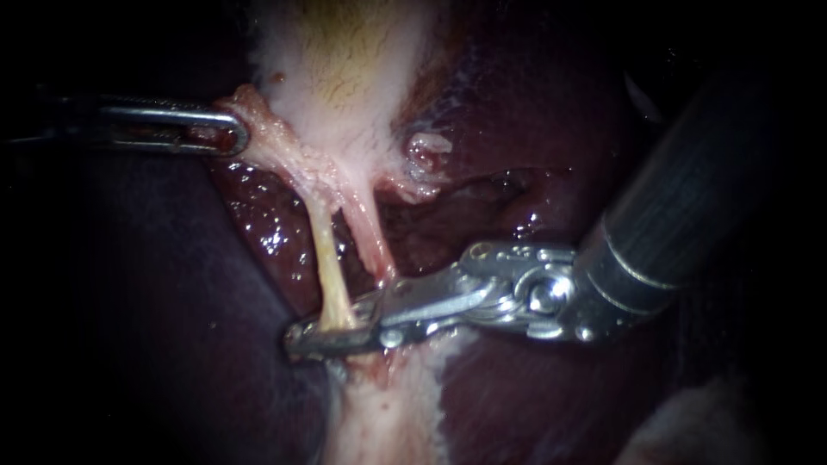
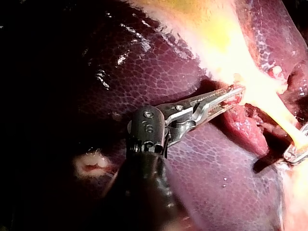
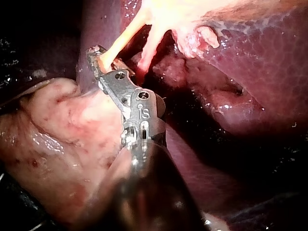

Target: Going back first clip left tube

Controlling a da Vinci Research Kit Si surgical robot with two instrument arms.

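Liver (image 1: 198, 319) is filling the background, dark and wet, with the pale gallbladder (image 1: 345, 69) lying over it at top centre. 2 tubes are running down from the gallbladder neck: the yellowish left tube (image 1: 332, 267) and the pinker right tube (image 1: 372, 237) just beside it. Left instrument (image 1: 233, 133) is coming in level from the left, its jaws clamping the pale gallbladder tissue at the neck and holding it taut. Right instrument (image 1: 323, 331) is reaching in from the right below the right tube, its jaws sitting on both sides of the left tube's lower end, gripping it. The right wrist view is showing the tube (image 3: 120, 45) entering those jaws at the tip.
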